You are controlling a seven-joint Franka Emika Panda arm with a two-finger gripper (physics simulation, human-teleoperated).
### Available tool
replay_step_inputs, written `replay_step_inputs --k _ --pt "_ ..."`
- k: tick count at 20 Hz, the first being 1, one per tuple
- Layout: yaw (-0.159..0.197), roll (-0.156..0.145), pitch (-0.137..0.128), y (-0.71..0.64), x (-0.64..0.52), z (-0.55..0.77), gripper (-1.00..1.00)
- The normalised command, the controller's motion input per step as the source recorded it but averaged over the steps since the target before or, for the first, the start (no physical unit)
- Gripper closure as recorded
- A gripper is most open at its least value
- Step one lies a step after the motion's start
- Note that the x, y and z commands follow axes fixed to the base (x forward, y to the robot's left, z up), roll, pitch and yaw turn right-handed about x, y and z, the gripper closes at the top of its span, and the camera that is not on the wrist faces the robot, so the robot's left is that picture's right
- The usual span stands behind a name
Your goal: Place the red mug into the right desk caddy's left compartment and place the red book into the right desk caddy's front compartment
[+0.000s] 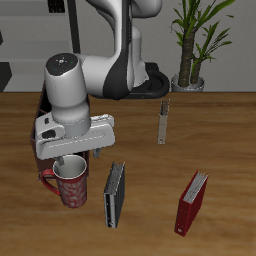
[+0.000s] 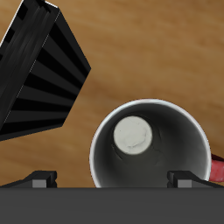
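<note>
The red mug (image 1: 70,186) stands upright near the table's front edge, its handle pointing away from the books. In the wrist view its white inside (image 2: 149,149) faces straight up at me. My gripper (image 1: 68,162) hangs just above it, open; the gripper (image 2: 112,180) has one fingertip (image 2: 184,179) over the mug's mouth and the other (image 2: 39,179) outside its wall. The red book (image 1: 192,202) stands on edge well off to the side, beyond the dark book. Of the right desk caddy (image 1: 41,103) only a dark edge shows behind my arm; its compartments are hidden.
A dark grey-black book (image 1: 114,195) stands on edge close beside the mug and shows as a black ribbed slab (image 2: 39,74) in the wrist view. A slim grey upright object (image 1: 162,120) stands farther back. A potted plant (image 1: 190,60) sits at the back.
</note>
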Motion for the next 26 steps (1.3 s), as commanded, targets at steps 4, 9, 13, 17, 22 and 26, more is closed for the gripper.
replay_step_inputs --k 4,9,13,17,22,26 --pt "0.039 -0.024 0.044 0.06 0.1 -0.28 -1.0" --pt "0.031 -0.014 0.041 0.0 0.01 -0.26 -1.0" --pt "-0.006 -0.033 -0.027 -0.06 0.04 0.02 1.0" --pt "-0.008 0.026 -0.008 0.05 -0.02 0.11 1.0" --pt "-0.01 -0.008 -0.022 0.01 0.11 0.13 1.0" --pt "-0.01 -0.007 -0.029 0.03 -0.05 0.16 1.0"
